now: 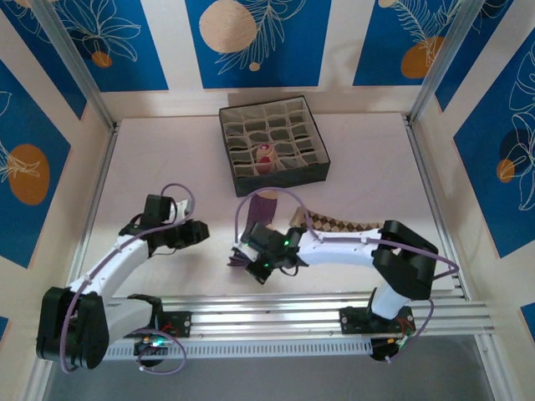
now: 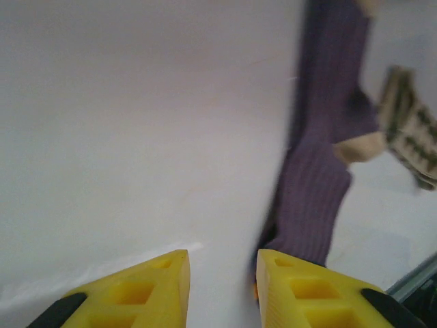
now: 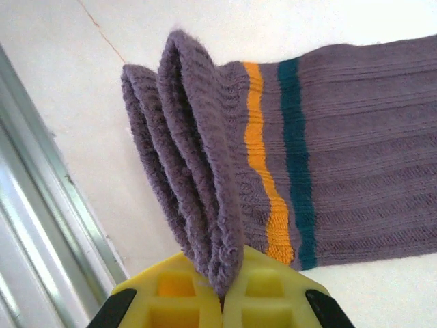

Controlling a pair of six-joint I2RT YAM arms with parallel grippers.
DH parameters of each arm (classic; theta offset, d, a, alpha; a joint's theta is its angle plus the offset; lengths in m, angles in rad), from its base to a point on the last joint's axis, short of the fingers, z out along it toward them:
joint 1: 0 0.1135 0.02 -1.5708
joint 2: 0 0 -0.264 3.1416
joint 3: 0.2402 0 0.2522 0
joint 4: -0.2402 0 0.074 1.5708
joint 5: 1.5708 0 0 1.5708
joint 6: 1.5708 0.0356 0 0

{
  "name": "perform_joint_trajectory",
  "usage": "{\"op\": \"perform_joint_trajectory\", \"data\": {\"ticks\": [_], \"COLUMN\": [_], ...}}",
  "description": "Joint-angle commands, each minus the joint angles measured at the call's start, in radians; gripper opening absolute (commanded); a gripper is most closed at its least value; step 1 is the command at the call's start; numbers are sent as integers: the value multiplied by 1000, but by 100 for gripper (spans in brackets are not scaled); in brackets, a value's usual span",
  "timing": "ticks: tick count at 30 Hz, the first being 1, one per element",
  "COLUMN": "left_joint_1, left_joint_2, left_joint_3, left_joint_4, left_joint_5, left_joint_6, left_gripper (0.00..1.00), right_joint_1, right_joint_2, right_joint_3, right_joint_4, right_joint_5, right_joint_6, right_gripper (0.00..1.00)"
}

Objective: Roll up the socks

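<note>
White table; wrist close-up: right fingers pinch purple sock at striped cuff.

Robot lab cell indicated: white surface walled by blue printed panels, aluminium posts, 2 arms bolted to rail.
</note>
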Motion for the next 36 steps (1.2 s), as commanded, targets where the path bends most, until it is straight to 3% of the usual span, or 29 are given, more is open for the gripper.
{"op": "perform_joint_trajectory", "data": {"ticks": [1,3,8,12,17,29,32,36], "left_joint_1": [-107,-201,-294,-349,-436,-496,-499,-501], "left_joint_2": [-63,-104,-160,-135,-34,237,265,295], "left_joint_3": [-49,-85,-184,-188,-253,-162,-152,-143], "left_joint_4": [250,344,527,479,676,709,730,745], "left_joint_5": [101,95,196,179,188,176,178,178], "left_joint_6": [127,235,451,547,549,621,618,618], "left_gripper": [30,29,35,39,47,51,48,34], "right_joint_1": [-53,-101,-203,-248,-294,-357,-359,-363], "right_joint_2": [-31,-37,-33,-10,-1,0,10,18], "right_joint_3": [-46,-60,-87,-90,-101,-112,-110,-106], "right_joint_4": [8,-16,-29,-53,-77,-81,-84,-87], "right_joint_5": [-219,-285,-418,-458,-519,-628,-636,-635], "right_joint_6": [-14,-14,11,8,-12,-15,-13,-10], "right_gripper": [0,0,0,0,0,0,0,0]}}
